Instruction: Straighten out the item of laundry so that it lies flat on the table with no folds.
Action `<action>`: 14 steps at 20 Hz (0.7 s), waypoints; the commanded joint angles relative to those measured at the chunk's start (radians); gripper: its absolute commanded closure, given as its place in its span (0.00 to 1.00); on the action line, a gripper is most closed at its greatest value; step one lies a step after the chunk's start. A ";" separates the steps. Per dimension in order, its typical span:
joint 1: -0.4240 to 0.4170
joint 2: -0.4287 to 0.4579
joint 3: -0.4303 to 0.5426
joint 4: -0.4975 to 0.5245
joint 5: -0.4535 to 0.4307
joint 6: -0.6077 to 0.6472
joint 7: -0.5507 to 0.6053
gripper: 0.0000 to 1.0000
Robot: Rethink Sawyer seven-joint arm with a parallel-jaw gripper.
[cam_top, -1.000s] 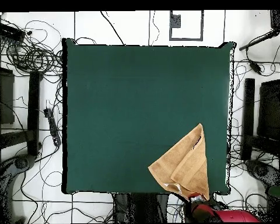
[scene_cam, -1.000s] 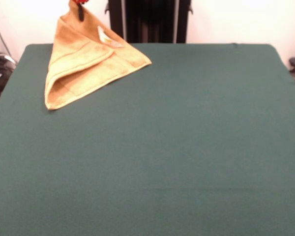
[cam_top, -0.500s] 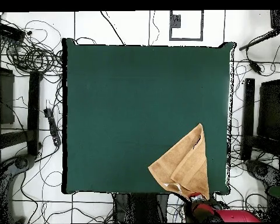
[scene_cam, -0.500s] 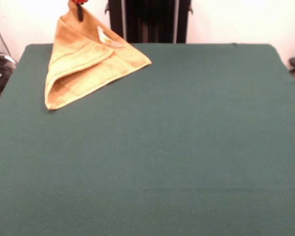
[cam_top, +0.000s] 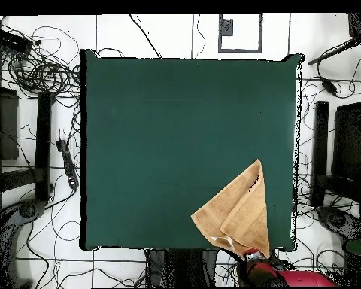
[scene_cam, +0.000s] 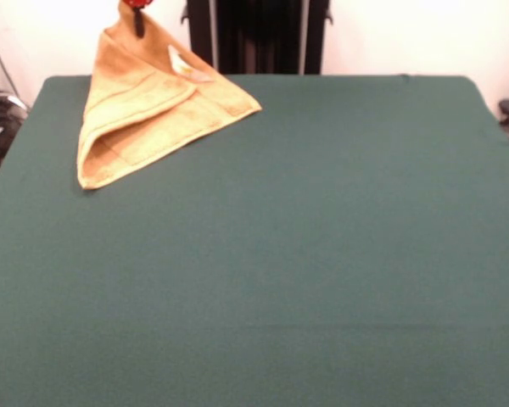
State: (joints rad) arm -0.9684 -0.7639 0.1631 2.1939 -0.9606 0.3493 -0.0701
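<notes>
The item of laundry [scene_cam: 144, 110] is an orange-tan towel folded into a triangle at the far left corner of the green table [scene_cam: 322, 237]. Its top corner is pulled up off the cloth to the picture's top edge, where my gripper [scene_cam: 137, 10] is shut on it. A white label [scene_cam: 183, 64] shows on the raised part. From above, the towel [cam_top: 236, 211] lies near the table's [cam_top: 176, 135] bottom right corner, and its tip reaches the edge where the gripper [cam_top: 251, 255] and the red arm [cam_top: 292, 278] sit.
Cables [cam_top: 40, 68] and dark stands [cam_top: 323, 150] lie on the floor around the table. The black pedestal [scene_cam: 259, 34] rises behind the far edge, just right of the towel.
</notes>
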 commanded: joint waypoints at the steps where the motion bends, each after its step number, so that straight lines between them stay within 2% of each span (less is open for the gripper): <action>1: 0.049 0.046 0.040 -0.070 0.060 -0.062 0.288 1.00; 10: 0.037 0.060 0.067 -0.055 0.037 -0.060 0.241 1.00; 14: 0.075 0.081 0.041 -0.063 0.025 -0.087 0.282 1.00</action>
State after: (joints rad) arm -0.9667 -0.7150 0.1602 2.1927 -0.9608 0.3489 -0.0701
